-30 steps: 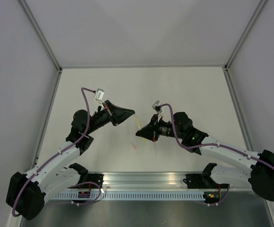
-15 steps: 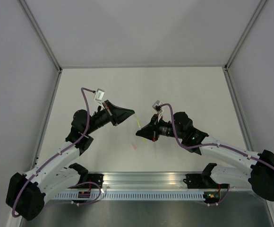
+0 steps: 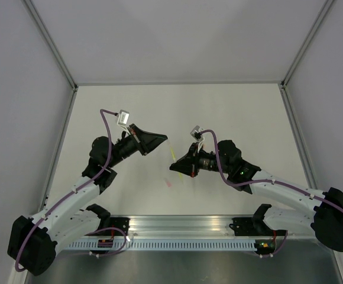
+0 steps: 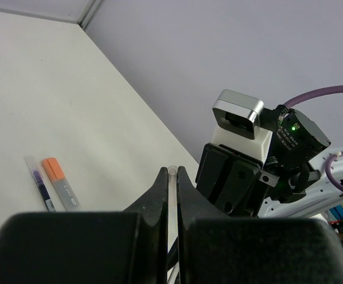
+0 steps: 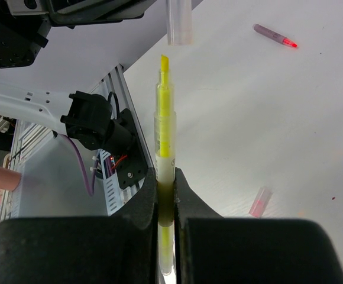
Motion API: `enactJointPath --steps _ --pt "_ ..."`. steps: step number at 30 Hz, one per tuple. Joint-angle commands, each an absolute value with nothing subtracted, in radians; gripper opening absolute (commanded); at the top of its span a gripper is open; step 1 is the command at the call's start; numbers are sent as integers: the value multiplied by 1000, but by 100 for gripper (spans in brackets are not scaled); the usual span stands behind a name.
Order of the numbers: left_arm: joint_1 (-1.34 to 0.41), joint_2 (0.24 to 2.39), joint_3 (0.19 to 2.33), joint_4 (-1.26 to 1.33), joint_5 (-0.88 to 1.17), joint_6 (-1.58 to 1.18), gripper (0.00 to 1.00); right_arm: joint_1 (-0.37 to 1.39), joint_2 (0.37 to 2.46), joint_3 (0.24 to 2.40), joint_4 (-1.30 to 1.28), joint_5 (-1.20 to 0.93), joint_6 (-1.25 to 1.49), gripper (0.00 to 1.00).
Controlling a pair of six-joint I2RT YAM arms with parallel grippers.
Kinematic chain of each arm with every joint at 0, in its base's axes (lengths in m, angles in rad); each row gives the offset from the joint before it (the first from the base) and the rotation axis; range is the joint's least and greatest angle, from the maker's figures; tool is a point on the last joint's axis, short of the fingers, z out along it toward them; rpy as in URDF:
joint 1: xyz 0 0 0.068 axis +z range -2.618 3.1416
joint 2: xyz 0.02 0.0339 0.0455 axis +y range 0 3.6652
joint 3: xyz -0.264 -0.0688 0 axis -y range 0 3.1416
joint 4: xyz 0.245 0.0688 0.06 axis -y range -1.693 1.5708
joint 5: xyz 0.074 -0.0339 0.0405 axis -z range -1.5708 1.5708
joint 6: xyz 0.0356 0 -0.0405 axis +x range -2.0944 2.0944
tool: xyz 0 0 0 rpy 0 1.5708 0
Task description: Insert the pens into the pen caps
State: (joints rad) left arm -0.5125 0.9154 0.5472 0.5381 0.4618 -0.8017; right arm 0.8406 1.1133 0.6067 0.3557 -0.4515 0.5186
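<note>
My left gripper [image 3: 166, 141] has its jaws pinched almost together on a translucent cap [image 4: 172, 170]. In the left wrist view only the cap's rim and a thin strip of it show in the slit between the fingers. My right gripper [image 5: 165, 177] is clamped narrow on a yellow highlighter [image 5: 164, 133], gripping its lower barrel. Most of the pen sticks out past the fingertips, with the bare chisel tip at the far end.

From the right wrist view, the cap hangs straight ahead of the right jaws, open end towards the highlighter's tip. A small gap separates the two, and the cap sits slightly to the right of the tip's line, so they are not touching. From overhead the two grippers face each other above the white table [image 3: 230, 112], with the yellow pen slanting between them.

Down on the table, off to the right of the right jaws and near them, lies a pale pink cap [image 5: 259, 202] on its side. Farther ahead and to the right, a pink pen [image 5: 274, 35] lies with its bright tip uncapped.

To the left of the left jaws, two more pens lie side by side and roughly parallel. They are a dark purple pen [image 4: 39, 184] and, just beside it on the jaw side, a grey pen with an orange tip [image 4: 61, 183]. I cannot tell whether those two touch.
</note>
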Motion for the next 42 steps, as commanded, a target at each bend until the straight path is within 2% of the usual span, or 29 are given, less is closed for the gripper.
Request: enactJointPath --steps 1,9,24,42 --pt "-511 919 584 549 457 -775 2 842 1091 627 410 -468 509 0" --pt "-512 940 525 644 535 -831 2 844 1095 629 402 -457 503 0" --pt "-512 858 549 545 449 -827 2 842 1095 621 426 -472 520 0" --pt "-512 865 543 580 449 -867 2 844 1114 626 437 -485 528 0"
